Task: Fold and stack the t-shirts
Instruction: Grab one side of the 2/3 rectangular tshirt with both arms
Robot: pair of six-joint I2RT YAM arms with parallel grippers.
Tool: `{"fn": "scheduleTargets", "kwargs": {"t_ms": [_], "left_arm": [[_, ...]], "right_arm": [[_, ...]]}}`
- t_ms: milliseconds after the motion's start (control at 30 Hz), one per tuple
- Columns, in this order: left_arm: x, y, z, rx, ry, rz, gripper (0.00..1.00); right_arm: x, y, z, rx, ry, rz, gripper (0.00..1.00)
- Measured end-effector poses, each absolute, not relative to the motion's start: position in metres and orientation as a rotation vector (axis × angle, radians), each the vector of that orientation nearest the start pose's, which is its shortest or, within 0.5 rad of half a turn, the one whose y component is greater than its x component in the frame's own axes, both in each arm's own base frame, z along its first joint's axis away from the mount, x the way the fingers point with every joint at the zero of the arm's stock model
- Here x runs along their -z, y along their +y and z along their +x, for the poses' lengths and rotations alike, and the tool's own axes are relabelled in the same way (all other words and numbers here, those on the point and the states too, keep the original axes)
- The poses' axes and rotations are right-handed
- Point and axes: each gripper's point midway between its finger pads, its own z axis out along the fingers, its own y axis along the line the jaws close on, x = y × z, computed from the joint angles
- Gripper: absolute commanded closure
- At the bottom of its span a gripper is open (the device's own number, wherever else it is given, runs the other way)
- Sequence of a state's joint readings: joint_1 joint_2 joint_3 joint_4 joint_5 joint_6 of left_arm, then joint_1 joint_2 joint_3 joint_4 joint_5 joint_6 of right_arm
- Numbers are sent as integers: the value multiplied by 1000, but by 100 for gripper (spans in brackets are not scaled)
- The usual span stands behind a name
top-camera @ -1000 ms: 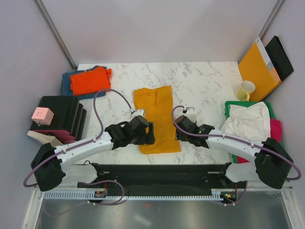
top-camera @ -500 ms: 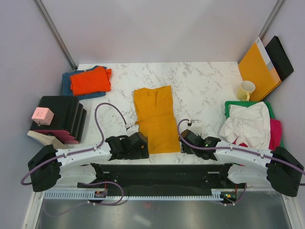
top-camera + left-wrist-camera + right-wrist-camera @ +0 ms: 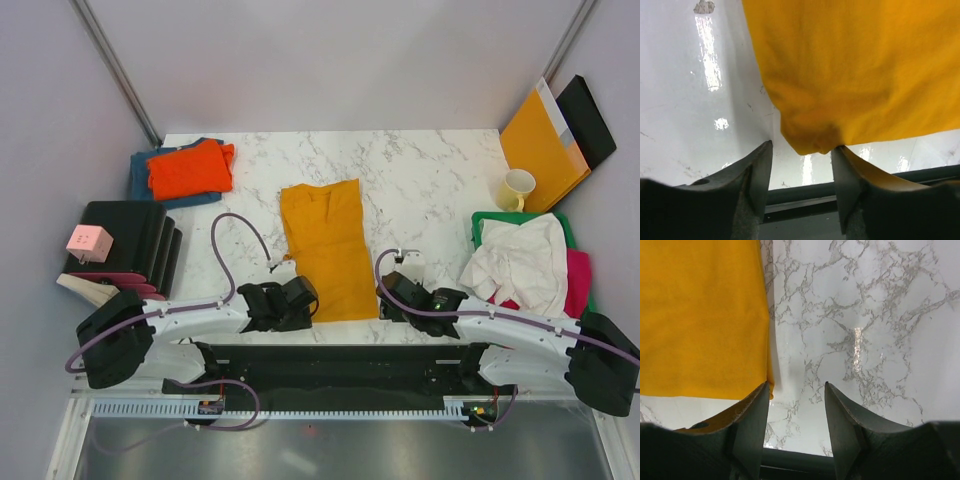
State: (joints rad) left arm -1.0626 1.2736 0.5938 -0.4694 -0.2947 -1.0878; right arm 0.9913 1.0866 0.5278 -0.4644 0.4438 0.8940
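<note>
The mustard-yellow t-shirt (image 3: 325, 250) lies flat in the middle of the marble surface (image 3: 430, 170), folded into a long narrow strip that runs from the near edge toward the back. The left claw (image 3: 802, 150) sits low at the strip's near left corner. Its jaws stand apart with the corner of the cloth between them; the cloth lies against one finger and a gap shows at the other, so nothing is clamped. The right claw (image 3: 797, 387) sits low at the near right corner, jaws apart over bare marble, with the cloth's edge just at one finger; it holds nothing. At the back left, an orange t-shirt (image 3: 188, 168) lies folded on a teal-blue t-shirt (image 3: 140, 170). On the right, a white t-shirt (image 3: 520, 262) lies crumpled in a green bin (image 3: 476, 222), with a magenta t-shirt (image 3: 578, 270) showing at its outer side. A yellow mug (image 3: 517, 188) stands behind the bin, near an orange-brown envelope (image 3: 540, 145) leaning on the wall.
</note>
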Motion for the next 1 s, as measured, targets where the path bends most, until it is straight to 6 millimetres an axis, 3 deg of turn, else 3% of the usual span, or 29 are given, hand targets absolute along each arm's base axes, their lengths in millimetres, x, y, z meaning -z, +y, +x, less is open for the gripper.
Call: {"fn": "scheduleTargets", "kwargs": {"t_ms": [200,300,400,433,667,833,1000], "left_arm": [[-17,-222,144,296,2663,-154,60],[-16,-223,145,298,2660,-172,72],[-15,-224,146,303,2660,-186,88],[-15,-224,146,304,2660,-191,98],[-15,-226,146,311,2660,-210,98],[-15,-226,146,312,2661,-210,98],[-15,-226,146,311,2662,-209,98]], "right_arm": [[-49,177,172,-246,2451,43,44],[-51,177,173,-251,2445,46,44],[-51,177,173,-253,2442,47,44],[-51,177,173,-253,2442,48,43],[-44,180,173,-239,2457,41,42],[-19,184,170,-207,2511,17,42],[-19,195,179,-235,2482,26,42]]}}
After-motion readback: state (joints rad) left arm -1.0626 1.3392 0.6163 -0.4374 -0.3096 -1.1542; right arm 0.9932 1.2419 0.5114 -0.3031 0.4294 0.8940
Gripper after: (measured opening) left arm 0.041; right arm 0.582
